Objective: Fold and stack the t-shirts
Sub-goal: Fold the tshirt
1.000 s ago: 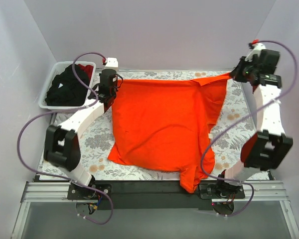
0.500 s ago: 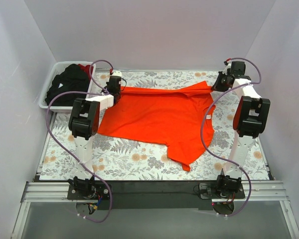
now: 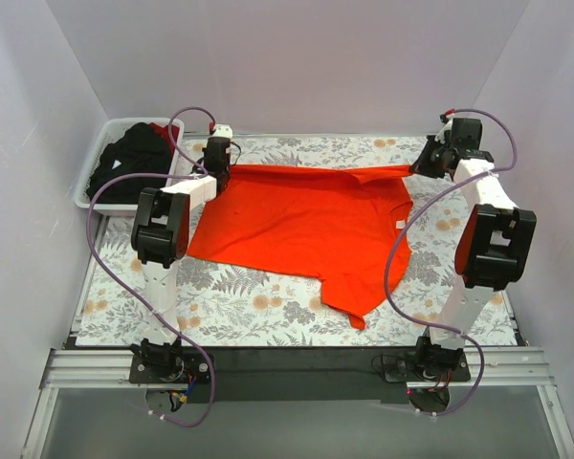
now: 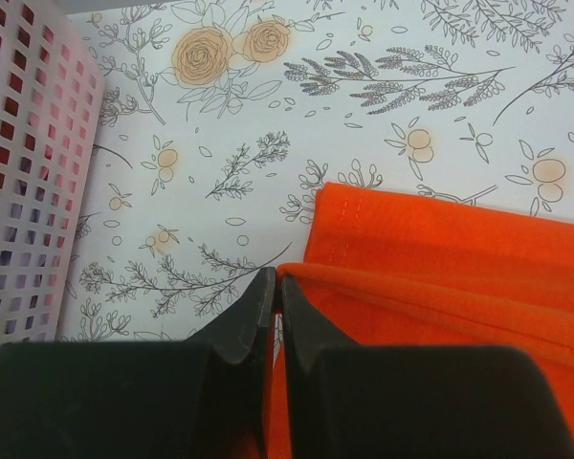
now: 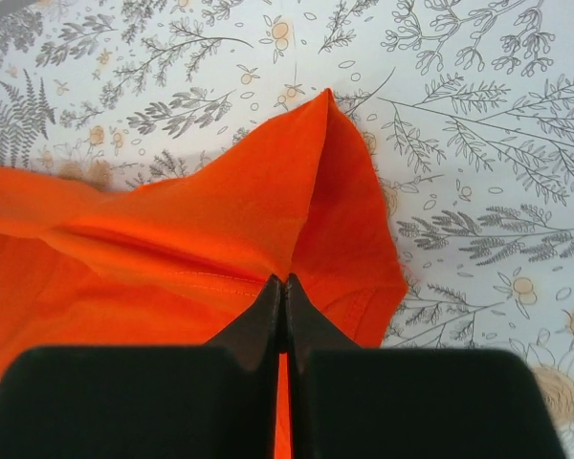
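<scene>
The bright orange t-shirt (image 3: 301,225) lies spread on the floral table, its far edge pulled taut between my two grippers. My left gripper (image 3: 217,172) is shut on the shirt's far left corner; in the left wrist view (image 4: 275,275) the jaws pinch the orange hem (image 4: 440,277). My right gripper (image 3: 423,168) is shut on the far right corner; in the right wrist view (image 5: 285,279) the jaws are closed on a fold of orange cloth (image 5: 220,239). Black and dark red shirts (image 3: 129,164) lie piled in the white basket (image 3: 93,158).
The white basket stands at the far left corner; its perforated wall (image 4: 29,191) shows at the left of the left wrist view. A sleeve of the orange shirt (image 3: 359,304) trails toward the near edge. Floral tablecloth (image 3: 239,306) surrounds the shirt.
Both arms have lowered the shirt at the far side. In the last half second the right gripper moved right, stretching the far edge.
</scene>
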